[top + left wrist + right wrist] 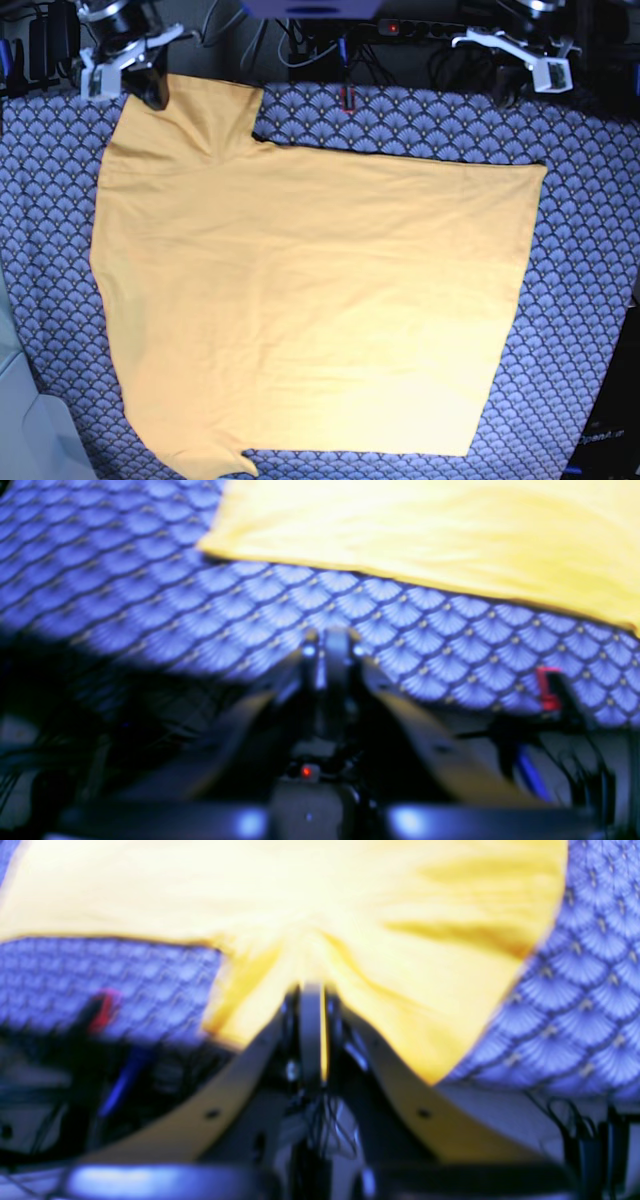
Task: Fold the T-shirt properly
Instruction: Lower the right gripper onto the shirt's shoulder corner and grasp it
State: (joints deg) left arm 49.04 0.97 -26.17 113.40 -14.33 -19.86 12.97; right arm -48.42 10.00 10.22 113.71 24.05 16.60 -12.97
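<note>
L wrist: left gripper [332, 645] jaws nearly together, holding nothing, over tablecloth [150, 590] just off T-shirt [425, 530] edge.
R wrist: right gripper [312, 1000] nearly shut above shirt cloth, holding nothing.
Base: shirt spread flat mid-table, sleeve at far corner lying free below R gripper. Step: judged pre-fold grasp. Next: L must take far hem corner.

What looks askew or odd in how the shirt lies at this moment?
The T-shirt lies mostly flat on the tablecloth, but one sleeve at the far corner is creased where it lies below the empty right gripper. The left gripper hangs clear of the shirt's edge, holding nothing.
</note>
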